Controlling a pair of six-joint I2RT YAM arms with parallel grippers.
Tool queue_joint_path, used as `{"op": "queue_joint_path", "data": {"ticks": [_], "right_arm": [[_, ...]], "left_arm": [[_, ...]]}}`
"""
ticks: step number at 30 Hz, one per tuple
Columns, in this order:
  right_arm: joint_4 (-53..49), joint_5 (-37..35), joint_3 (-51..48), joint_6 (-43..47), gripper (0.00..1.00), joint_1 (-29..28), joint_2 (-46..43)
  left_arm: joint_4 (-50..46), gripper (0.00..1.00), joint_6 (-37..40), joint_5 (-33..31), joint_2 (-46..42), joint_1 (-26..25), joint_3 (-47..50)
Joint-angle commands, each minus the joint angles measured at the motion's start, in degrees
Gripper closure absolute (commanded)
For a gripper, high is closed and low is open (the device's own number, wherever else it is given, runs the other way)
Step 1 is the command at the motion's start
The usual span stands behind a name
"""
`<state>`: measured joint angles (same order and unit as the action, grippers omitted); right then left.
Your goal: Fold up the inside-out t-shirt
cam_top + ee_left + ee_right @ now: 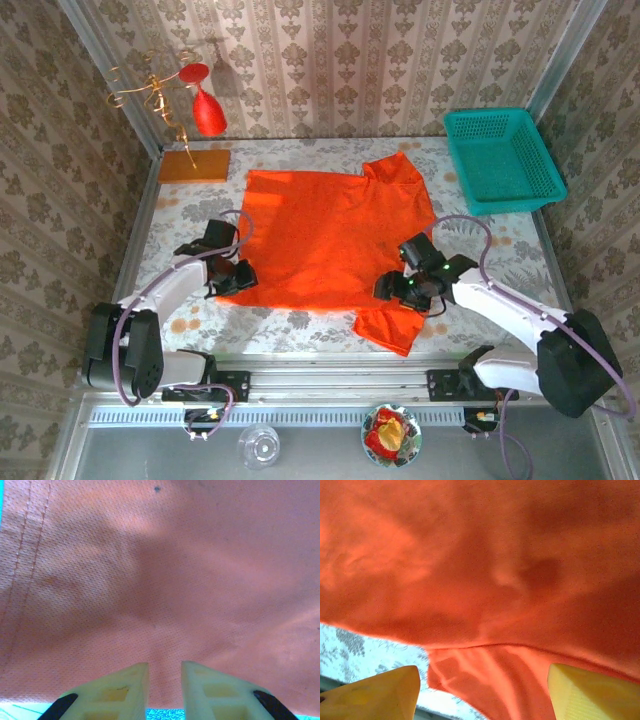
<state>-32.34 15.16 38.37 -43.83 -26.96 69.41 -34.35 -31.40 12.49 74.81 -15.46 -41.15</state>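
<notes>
**A:** Far left, at the back?

**B:** A red wine glass (208, 112) up against a gold wire stand (150, 90). Just below, flat on the table (190, 215), an orange-brown board (194, 165).

**A:** Next over, the left gripper (232, 275)?

**B:** Low at the near left corner of the t-shirt (330, 235). Part open over the cloth there, not gripping. Seen from the left wrist: pale fingers (122, 692) drawn close together, an empty gap between, the fabric lying mostly flat beyond. A stitched seam line up the left side of that view.

**A:** And the t-shirt itself?

**B:** Spread open across the middle of the table, bright orange-red, mostly flat, lightly wrinkled. One sleeve out toward the back right, the other at the near right, close to the table's front edge.

**A:** The right gripper (405, 288)?

**B:** Over the shirt's near right part, just behind that near sleeve. Spread wide, not gripping. From the right wrist: yellowish fingers (375, 695) far apart at the bottom corners, loose cloth and a hem edge beyond, a patch of patterned tabletop at the lower left.

**A:** Far right?

**B:** A teal mesh basket (503, 160) in the back right corner, near the far sleeve but apart from it.
</notes>
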Motion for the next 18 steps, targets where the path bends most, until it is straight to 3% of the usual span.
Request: {"op": "queue_joint_path", "data": {"ticks": [1, 8, 18], "right_arm": [[-2.2, 5.1, -2.2, 5.1, 0.3, 5.0, 1.6], [-0.9, 3.0, -4.7, 7.3, 0.25, 16.1, 7.2], [1.3, 5.2, -2.4, 9.9, 0.23, 25.9, 10.0]], "left_arm": [[-2.2, 0.75, 1.2, -1.1, -1.7, -0.4, -1.6], [-5.0, 0.75, 0.2, -3.0, -6.1, -0.2, -1.8], [-9.6, 0.61, -6.4, -8.9, -16.2, 3.4, 4.8]]}}
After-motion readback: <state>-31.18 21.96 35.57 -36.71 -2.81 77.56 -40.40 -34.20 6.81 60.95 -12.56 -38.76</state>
